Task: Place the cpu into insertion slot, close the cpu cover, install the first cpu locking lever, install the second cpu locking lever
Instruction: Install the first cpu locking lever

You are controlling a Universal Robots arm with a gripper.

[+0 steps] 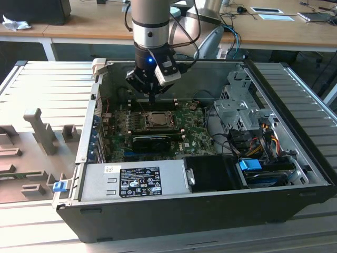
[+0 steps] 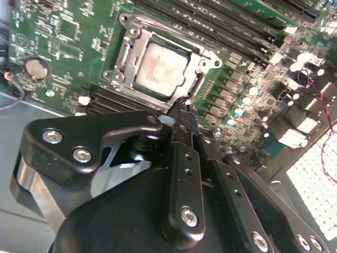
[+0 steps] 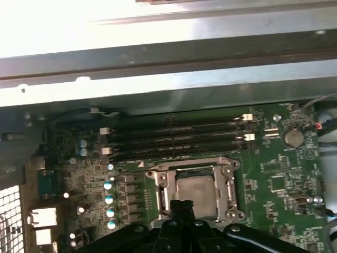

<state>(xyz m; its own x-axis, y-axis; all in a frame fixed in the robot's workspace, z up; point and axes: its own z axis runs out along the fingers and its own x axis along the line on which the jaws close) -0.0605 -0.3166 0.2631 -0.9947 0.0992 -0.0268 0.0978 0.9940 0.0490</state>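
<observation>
1. The gripper [image 2: 181, 105] has its fingers clenched together with nothing between them, and it hangs inside the open computer case [image 1: 210, 211].
2. In both wrist views the gripper's tip is just beside one edge of the insertion slot [image 2: 196, 87]. Whether it touches the slot can't be told.
3. The cpu [image 2: 160, 68] lies flat in the insertion slot with its pale metal face up.
4. The cpu cover [image 2: 129, 50] is down, framing the cpu through its square window.
5. The slot sits near the middle of the green motherboard [image 2: 63, 31], away from its corners.
6. The memory slots [image 3: 179, 139] run along two opposite sides of the socket, one set between it and a case wall.
7. In the exterior view the arm comes down from above, with the gripper over the socket's far edge.
8. The state of the locking levers can't be told.
</observation>
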